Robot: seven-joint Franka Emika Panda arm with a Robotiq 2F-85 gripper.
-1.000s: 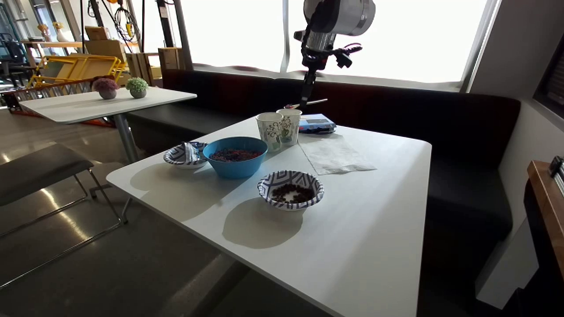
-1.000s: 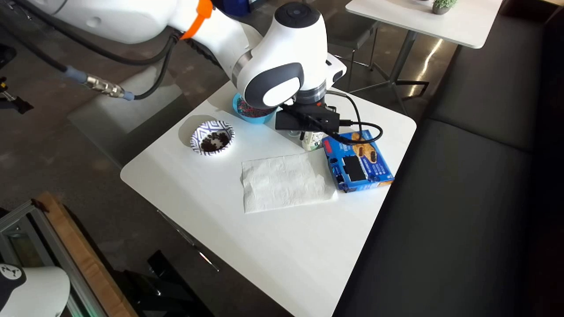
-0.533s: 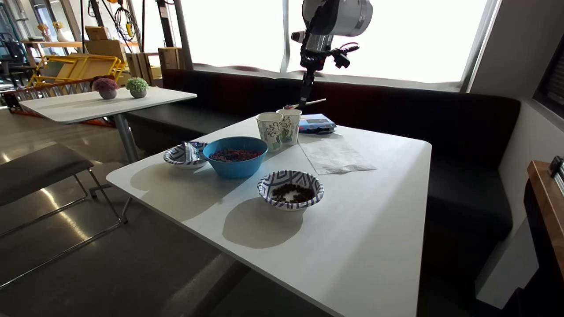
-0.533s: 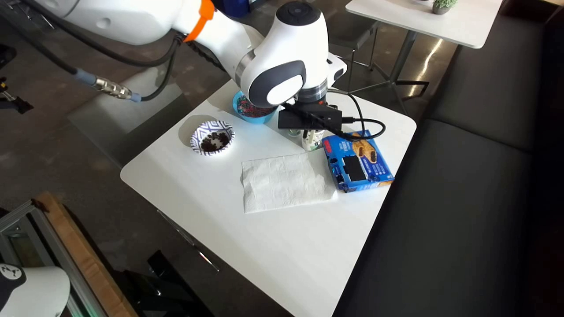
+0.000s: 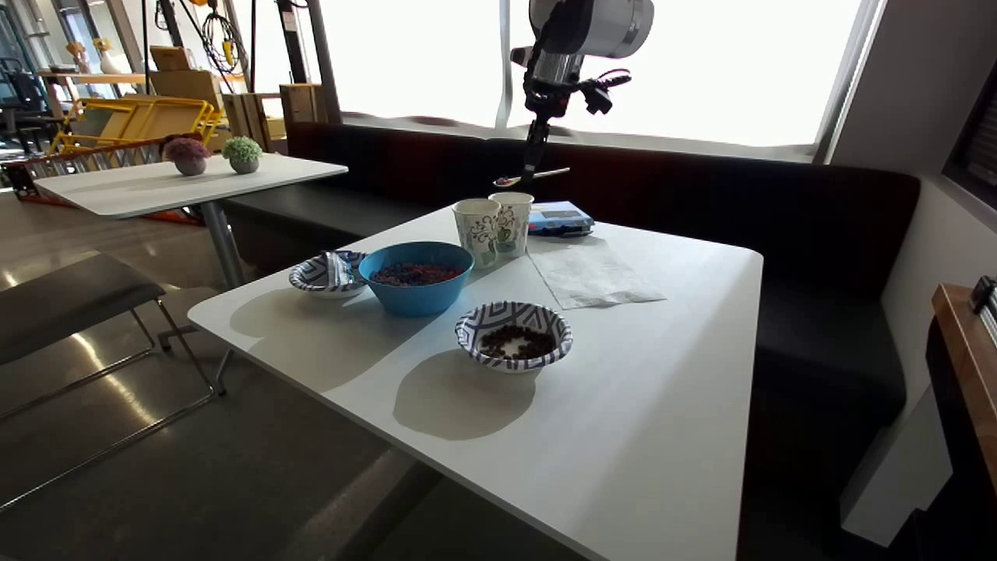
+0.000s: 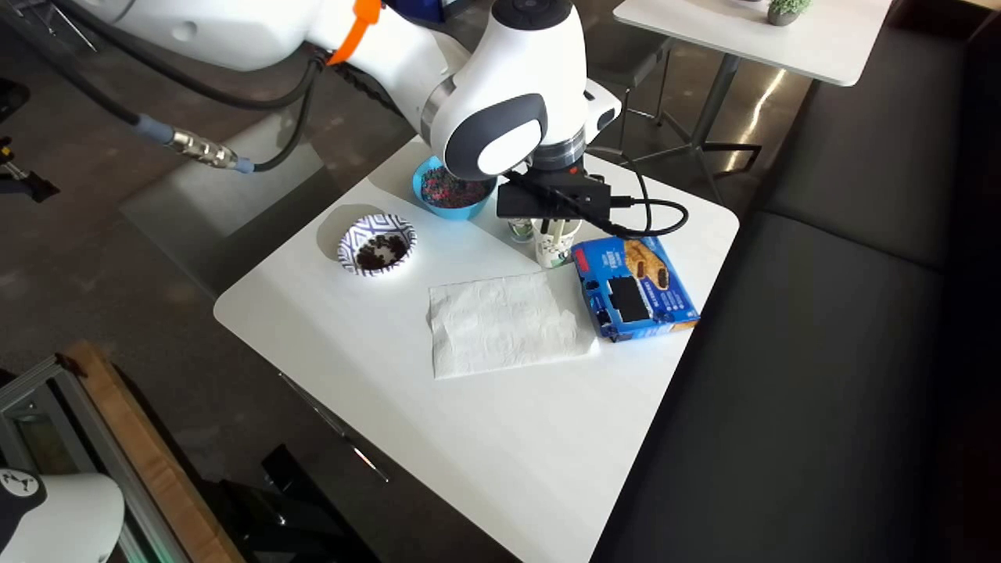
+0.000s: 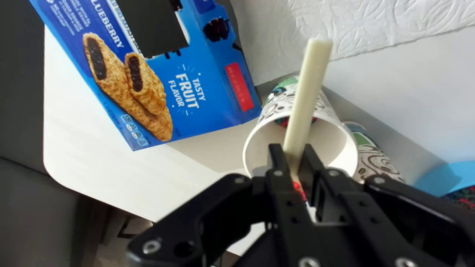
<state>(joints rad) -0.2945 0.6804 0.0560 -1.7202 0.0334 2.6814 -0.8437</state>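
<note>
A robot's gripper (image 7: 293,155), clamped on a pale-handled spoon (image 7: 307,87) bearing red bits (image 7: 299,191), hangs slightly higher above a patterned paper cup (image 7: 277,105) on the tabletop (image 5: 646,374) than a second earlier, a lift that seemingly gives the load more clearance over the rim.

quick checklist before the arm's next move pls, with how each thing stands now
1. Cream, flat-handled spoon pinched in the black two-fingered tool: ok.
2. Reddish bits on the spoon: ok, visible in an exterior view.
3. Spoon level: not ok, looks tilted, loaded end lower.
4. White patterned paper cup beside the blue cardboard box upright: ok.
5. Spoon clear of that cup's rim: ok, with an apparent gap.
6. Amount in that cup: cannot tell, mostly hidden.
</note>
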